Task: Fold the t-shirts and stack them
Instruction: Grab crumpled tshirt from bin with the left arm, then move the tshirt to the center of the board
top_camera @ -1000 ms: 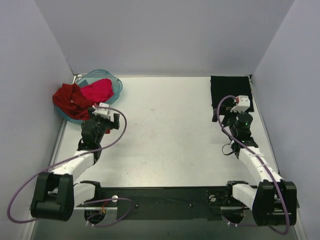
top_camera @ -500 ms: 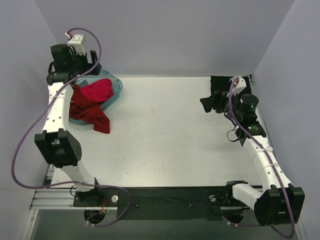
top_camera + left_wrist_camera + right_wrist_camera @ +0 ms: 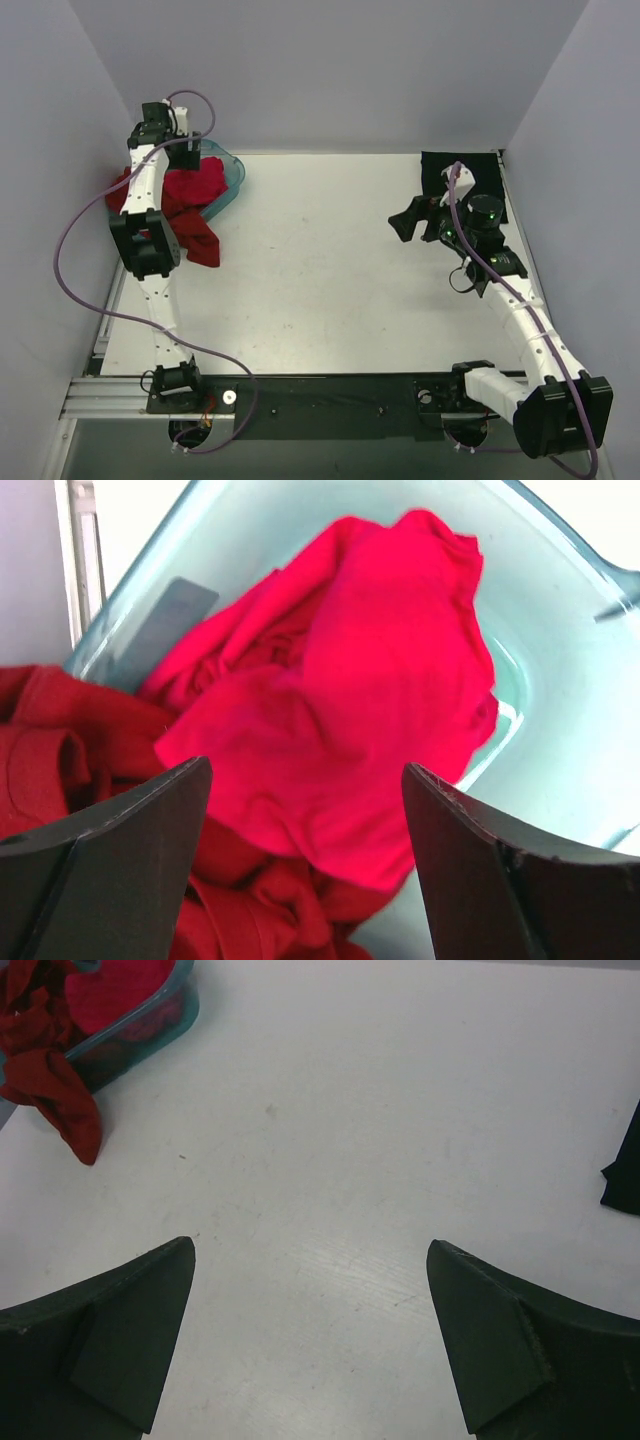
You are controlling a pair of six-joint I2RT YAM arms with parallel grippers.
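The crimson-pink t-shirt (image 3: pixel 197 183) lies crumpled in the teal tub (image 3: pixel 232 173) at the back left; it also shows in the left wrist view (image 3: pixel 380 690). The brick-red t-shirt (image 3: pixel 192 233) hangs over the tub's near rim onto the table, and shows in the left wrist view (image 3: pixel 70 750). The black t-shirt (image 3: pixel 460 170) lies flat-folded at the back right. My left gripper (image 3: pixel 187 152) is open and empty, above the tub, jaws either side of the pink shirt (image 3: pixel 305 780). My right gripper (image 3: pixel 408 218) is open and empty over bare table (image 3: pixel 310 1250).
The teal tub shows around the shirts in the left wrist view; the tub (image 3: pixel 130 1030) shows far left in the right wrist view. Grey walls close the table at the back and both sides. A corner of the black shirt (image 3: pixel 625 1170) is at the right.
My left arm moved back from just in front of the tub to above it. The brick-red shirt now trails out onto the table. My right gripper turned and moved left off the black shirt.
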